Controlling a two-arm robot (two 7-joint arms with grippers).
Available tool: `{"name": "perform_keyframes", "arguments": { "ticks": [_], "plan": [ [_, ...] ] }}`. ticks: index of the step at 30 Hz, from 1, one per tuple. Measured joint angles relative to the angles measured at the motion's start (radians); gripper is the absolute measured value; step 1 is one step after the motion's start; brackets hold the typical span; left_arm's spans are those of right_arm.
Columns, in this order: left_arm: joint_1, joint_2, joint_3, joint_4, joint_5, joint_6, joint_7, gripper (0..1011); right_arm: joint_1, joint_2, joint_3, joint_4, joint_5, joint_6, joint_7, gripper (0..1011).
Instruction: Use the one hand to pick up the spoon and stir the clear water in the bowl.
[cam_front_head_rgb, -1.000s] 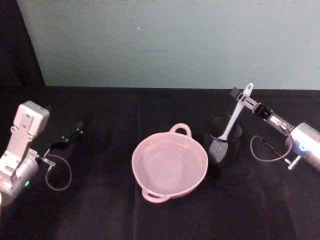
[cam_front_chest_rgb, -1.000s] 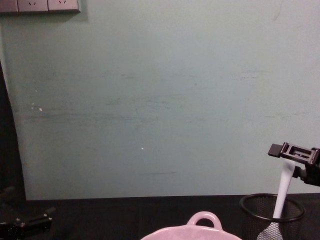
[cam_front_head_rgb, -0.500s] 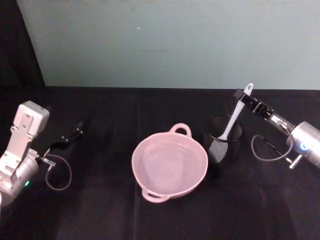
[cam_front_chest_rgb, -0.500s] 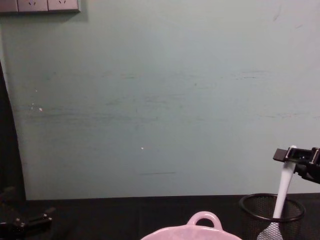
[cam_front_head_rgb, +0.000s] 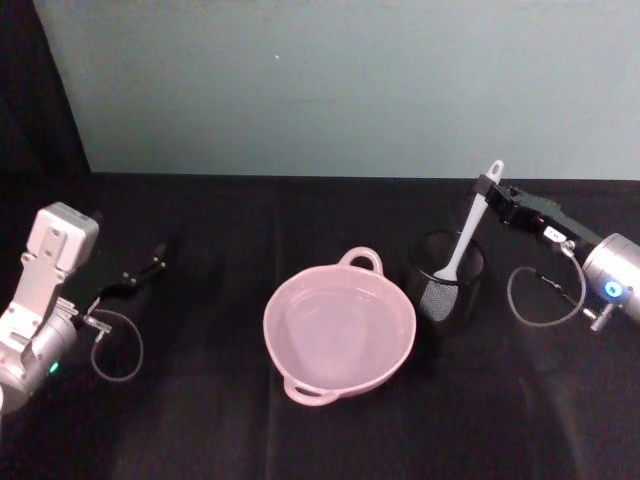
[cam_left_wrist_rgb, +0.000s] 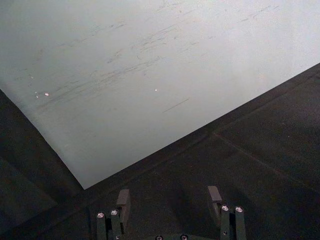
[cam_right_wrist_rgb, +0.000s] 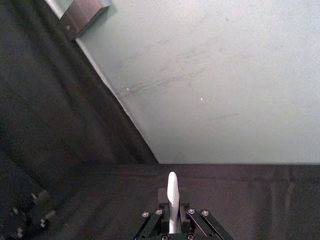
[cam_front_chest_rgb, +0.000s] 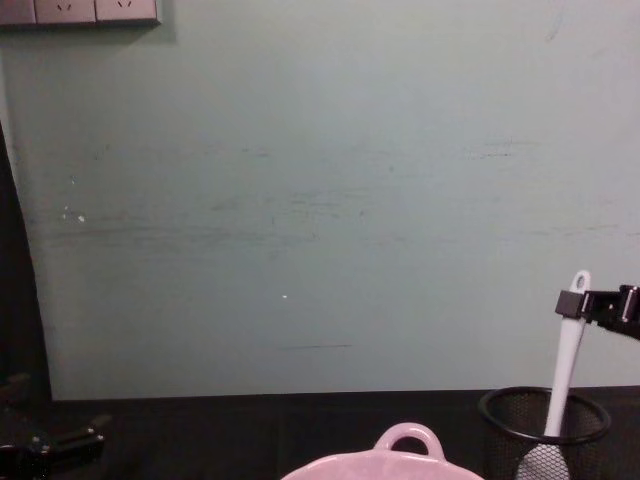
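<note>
**Item 1: my right claw** (cam_front_head_rgb: 489, 187). It sits at about 2 o'clock from the bowl, raised above the mesh cup, and pinches the upper handle of the spoon just under its holed tip. In the right wrist view my fingers (cam_right_wrist_rgb: 163, 194) press on the handle from both sides, and the white tip stands up between them. My right arm enters from the 3 o'clock edge of the worktop. The forearm slants up toward 10 o'clock and the wrist is lifted off the cloth.

**Item 2: spoon** (cam_front_head_rgb: 463, 238). White plastic. The blade is down inside the mesh cup and the handle leans toward 1 o'clock. In the chest view it stands nearly upright.

**Item 3: mesh cup** (cam_front_head_rgb: 440, 295). Black wire, upright on the worktop, just beside the bowl at its 2 to 3 o'clock. I cannot tell whether the two touch.

**Item 4: bowl** (cam_front_head_rgb: 270, 322). Pale pink and round, at the middle of the worktop. It has loop handles at 1 o'clock and 7 o'clock on its rim and holds clear water (cam_front_head_rgb: 338, 335).

**Item 5: my left claw** (cam_front_head_rgb: 150, 268). It is parked at 9 o'clock from the bowl, well apart from it and low over the cloth. The fingers (cam_left_wrist_rgb: 122, 199) are spread with nothing between them. The arm is folded at the 8 o'clock corner.

**Item 6: worktop** (cam_front_head_rgb: 200, 400). It is covered in black cloth, with a pale green wall (cam_front_head_rgb: 300, 80) along 12 o'clock.
</note>
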Motion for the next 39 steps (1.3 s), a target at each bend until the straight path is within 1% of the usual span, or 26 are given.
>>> {"name": "perform_keyframes", "arguments": {
  "ticks": [4,7,8,11,14,15,19,23,29,39],
  "plan": [
    [0.000,0.000,0.000,0.000,0.000,0.000,0.000,1005,-0.006,0.033,-0.014,-0.063,-0.070,-0.034,-0.017,114],
    [0.000,0.000,0.000,0.000,0.000,0.000,0.000,1005,-0.008,0.048,-0.017,-0.098,-0.102,-0.042,-0.024,113],
    [0.000,0.000,0.000,0.000,0.000,0.000,0.000,1005,-0.009,0.058,-0.018,-0.122,-0.118,-0.043,-0.025,113],
    [0.000,0.000,0.000,0.000,0.000,0.000,0.000,1005,-0.010,0.073,-0.017,-0.161,-0.142,-0.043,-0.029,113],
    [0.000,0.000,0.000,0.000,0.000,0.000,0.000,1005,-0.010,0.092,-0.007,-0.225,-0.167,-0.039,-0.030,113],
    [0.000,0.000,0.000,0.000,0.000,0.000,0.000,1005,-0.010,0.092,-0.007,-0.225,-0.167,-0.039,-0.030,113],
    [0.000,0.000,0.000,0.000,0.000,0.000,0.000,1005,-0.008,0.114,0.008,-0.296,-0.186,-0.028,-0.031,113],
    [0.000,0.000,0.000,0.000,0.000,0.000,0.000,1005,0.006,0.135,0.015,-0.347,-0.204,-0.007,-0.030,114],
    [0.000,0.000,0.000,0.000,0.000,0.000,0.000,1005,0.022,0.147,0.019,-0.379,-0.217,0.017,-0.026,113],
    [0.000,0.000,0.000,0.000,0.000,0.000,0.000,1005,0.024,0.147,0.019,-0.379,-0.217,0.020,-0.026,114]
  ]
}}
